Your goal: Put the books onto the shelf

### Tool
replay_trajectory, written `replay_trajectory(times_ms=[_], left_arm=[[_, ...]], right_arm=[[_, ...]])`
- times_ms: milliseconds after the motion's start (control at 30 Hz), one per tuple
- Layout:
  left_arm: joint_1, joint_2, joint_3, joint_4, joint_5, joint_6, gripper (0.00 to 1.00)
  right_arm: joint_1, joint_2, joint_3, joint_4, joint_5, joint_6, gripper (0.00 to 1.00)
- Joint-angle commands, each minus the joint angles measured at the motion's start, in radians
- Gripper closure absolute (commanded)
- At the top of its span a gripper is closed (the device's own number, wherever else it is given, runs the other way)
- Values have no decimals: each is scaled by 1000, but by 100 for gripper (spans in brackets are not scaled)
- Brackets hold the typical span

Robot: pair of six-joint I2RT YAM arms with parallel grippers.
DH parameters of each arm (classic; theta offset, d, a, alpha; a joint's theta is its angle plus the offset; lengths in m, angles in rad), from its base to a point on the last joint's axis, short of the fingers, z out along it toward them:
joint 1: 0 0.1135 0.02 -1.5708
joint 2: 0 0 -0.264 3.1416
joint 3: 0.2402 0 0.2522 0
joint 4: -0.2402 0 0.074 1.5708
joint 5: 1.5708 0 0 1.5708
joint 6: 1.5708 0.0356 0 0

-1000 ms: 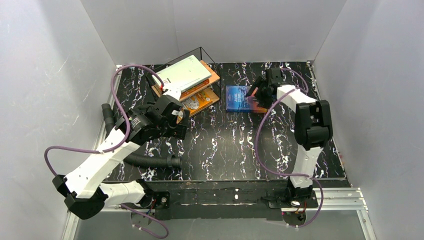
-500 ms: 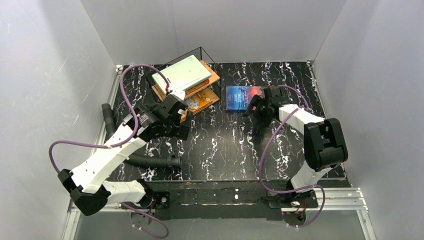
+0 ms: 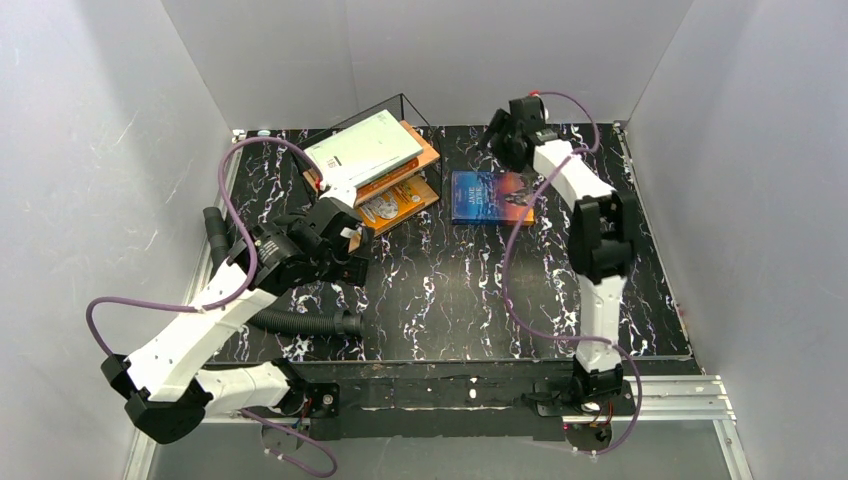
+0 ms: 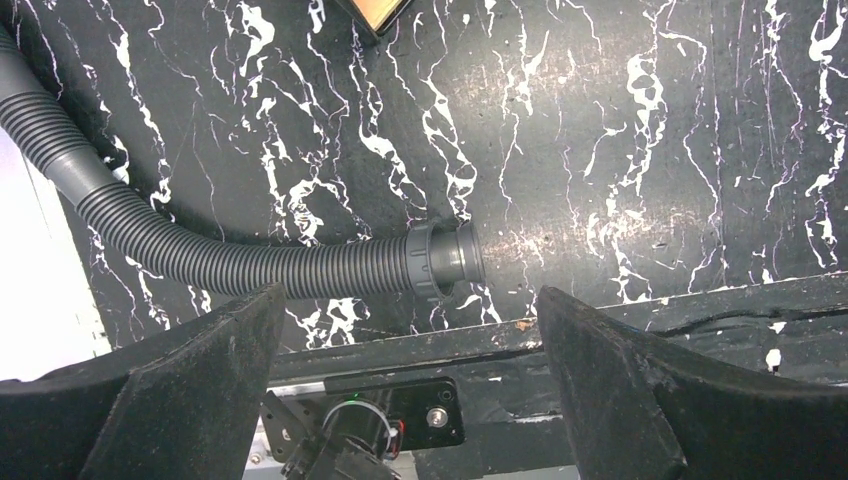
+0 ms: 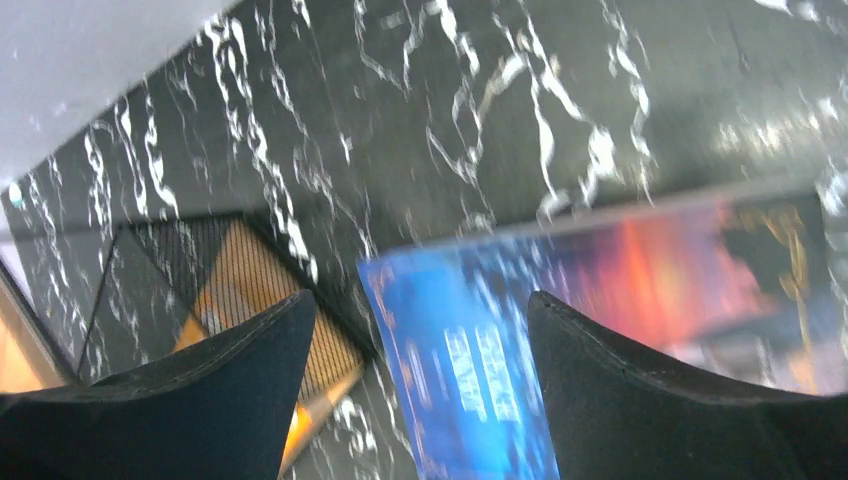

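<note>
The shelf [image 3: 428, 152] stands at the back left, a black wire rack with wooden boards. A pale grey-green book [image 3: 365, 147] lies on top of a small stack on its upper board. An orange book [image 3: 398, 203] rests on the lower board. A blue book with an orange sunset [image 3: 489, 197] [image 5: 600, 300] lies flat on the table, right of the shelf. My right gripper [image 3: 503, 138] [image 5: 420, 300] hangs open above the book's far left corner, holding nothing. My left gripper [image 3: 335, 262] [image 4: 408, 295] is open and empty, in front of the shelf.
A grey corrugated hose [image 3: 300, 322] [image 4: 250, 265] lies along the left front of the black marbled table [image 3: 450, 290]. White walls close in the back and both sides. The shelf's wire mesh corner [image 5: 240, 285] shows left of the blue book in the right wrist view.
My right gripper has left the blue book's right side and swung up to the back of the table. The book lies where it was. The left arm has shifted only a little.
</note>
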State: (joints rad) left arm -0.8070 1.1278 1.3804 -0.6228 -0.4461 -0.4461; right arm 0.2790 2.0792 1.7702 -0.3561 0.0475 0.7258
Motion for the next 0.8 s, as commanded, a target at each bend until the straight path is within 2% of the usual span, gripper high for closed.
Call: replay_trajectory(times_ms=[0, 133, 233, 333, 467, 767], left_arm=[[5, -31, -2, -102, -45, 2, 2], [6, -32, 5, -129, -38, -6, 2], [6, -32, -7, -124, -39, -8, 2], [6, -22, -6, -123, -27, -6, 2], [6, -11, -16, -99, -3, -6, 2], [6, 32, -34, -68, 46, 5, 2]], right_arm=[[3, 247, 357, -202, 23, -21, 16], [18, 397, 550, -243, 30, -20, 17], [25, 409, 538, -248, -20, 2, 17], [50, 331, 385, -168, -68, -64, 18], [78, 178, 76, 2, -204, -82, 18], [157, -20, -374, 114, -312, -72, 19]])
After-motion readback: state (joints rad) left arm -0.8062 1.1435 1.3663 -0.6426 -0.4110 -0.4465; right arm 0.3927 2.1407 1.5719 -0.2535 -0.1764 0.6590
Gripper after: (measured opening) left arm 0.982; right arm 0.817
